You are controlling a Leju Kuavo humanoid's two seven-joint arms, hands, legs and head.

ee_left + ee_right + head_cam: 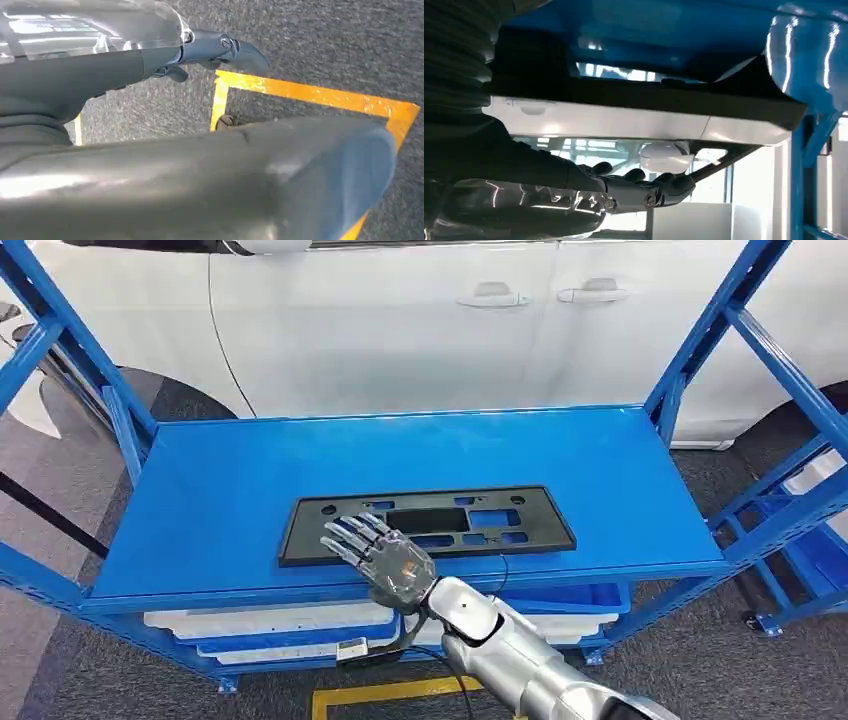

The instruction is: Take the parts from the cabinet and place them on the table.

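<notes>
A flat black plate-shaped part (430,523) with several cut-outs lies near the front edge of the blue shelf top (250,470). My right hand (385,558) reaches in from below, its fingers straight and spread over the part's near left corner, gripping nothing. In the right wrist view the part (624,92) shows as a dark slab on the blue surface, with a lit gap between it and my right hand (644,192). My left hand (210,170) hangs over grey carpet, with its fingers extended and nothing in it.
A white car (400,320) stands close behind the rack. Blue uprights (700,350) frame both sides. White trays (280,625) sit on the shelf below. Another blue rack (815,540) stands at the right. Yellow tape (380,695) marks the floor.
</notes>
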